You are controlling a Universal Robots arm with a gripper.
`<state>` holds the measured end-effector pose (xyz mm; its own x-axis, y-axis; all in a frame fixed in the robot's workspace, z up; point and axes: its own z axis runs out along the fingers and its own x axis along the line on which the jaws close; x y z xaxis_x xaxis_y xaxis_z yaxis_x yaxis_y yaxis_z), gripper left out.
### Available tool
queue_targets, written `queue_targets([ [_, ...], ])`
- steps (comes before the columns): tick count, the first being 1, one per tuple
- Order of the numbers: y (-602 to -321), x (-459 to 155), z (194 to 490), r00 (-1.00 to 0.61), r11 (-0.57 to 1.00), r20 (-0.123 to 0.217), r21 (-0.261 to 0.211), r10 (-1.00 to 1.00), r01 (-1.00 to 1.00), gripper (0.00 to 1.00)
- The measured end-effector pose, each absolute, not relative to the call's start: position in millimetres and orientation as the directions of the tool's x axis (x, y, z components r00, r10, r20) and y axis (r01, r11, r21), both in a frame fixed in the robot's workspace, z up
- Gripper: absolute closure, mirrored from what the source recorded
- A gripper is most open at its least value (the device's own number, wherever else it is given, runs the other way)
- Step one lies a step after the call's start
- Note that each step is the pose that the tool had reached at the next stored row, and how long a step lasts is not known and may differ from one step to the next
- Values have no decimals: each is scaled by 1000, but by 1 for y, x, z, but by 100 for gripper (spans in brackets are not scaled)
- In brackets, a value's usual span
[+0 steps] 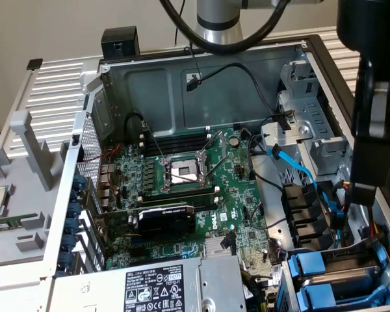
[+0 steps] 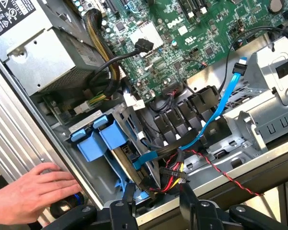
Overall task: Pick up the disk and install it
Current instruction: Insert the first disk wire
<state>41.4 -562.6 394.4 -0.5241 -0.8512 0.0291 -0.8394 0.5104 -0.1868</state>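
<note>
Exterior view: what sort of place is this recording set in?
Probably a computer service or assembly bench: an open PC case lies on its side, exposing the green motherboard, a labelled power supply and blue drive carriers.

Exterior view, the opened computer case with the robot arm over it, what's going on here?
A robot arm's black gripper hangs open and empty over one corner of the open grey metal computer case. It is above two bright blue plastic drive carriers that sit side by side in their bay. A person's hand rests against the outside of the case near them. The green motherboard lies exposed in the middle of the case.
</note>
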Motion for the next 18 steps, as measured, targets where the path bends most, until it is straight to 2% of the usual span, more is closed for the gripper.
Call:
queue_targets([
  [18, -569, 37, 394, -519, 509, 15, -181, -854, -842, 51],
])
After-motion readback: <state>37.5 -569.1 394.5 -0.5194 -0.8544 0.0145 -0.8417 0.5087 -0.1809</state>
